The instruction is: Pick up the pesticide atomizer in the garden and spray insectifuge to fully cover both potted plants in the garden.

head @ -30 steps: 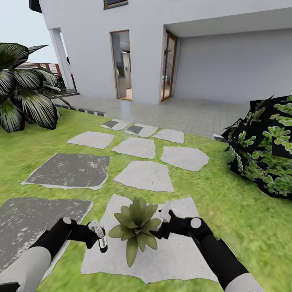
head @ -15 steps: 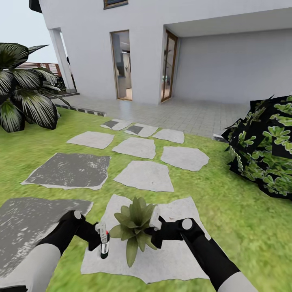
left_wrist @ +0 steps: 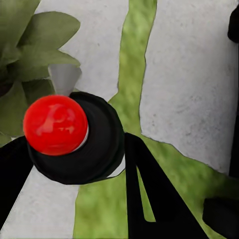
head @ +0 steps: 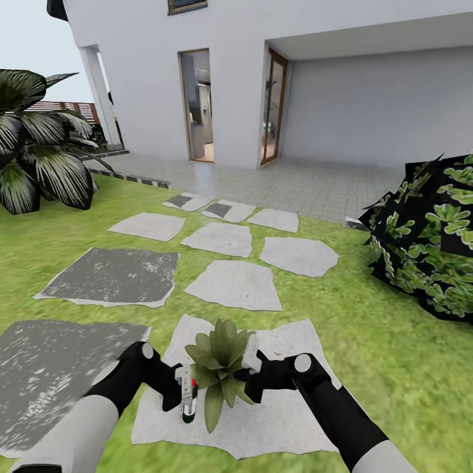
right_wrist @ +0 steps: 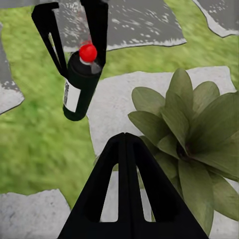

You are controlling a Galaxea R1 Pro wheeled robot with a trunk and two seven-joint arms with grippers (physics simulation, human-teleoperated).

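Left hand [head: 179,392] clamped on spray bottle [head: 188,402], held upright just beside potted plant [head: 220,368], which lies toward the right hand [right_wrist: 125,144], whose fingers are together

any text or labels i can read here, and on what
No readable text anywhere.
The pesticide atomizer, held in the left pincer, carries a pale label; in the right wrist view it shows as a white patch with dark, code-like print along its left edge, with no legible letters or numbers.
The house wall, the stepping stones and the potted plant bear no signs or markings.
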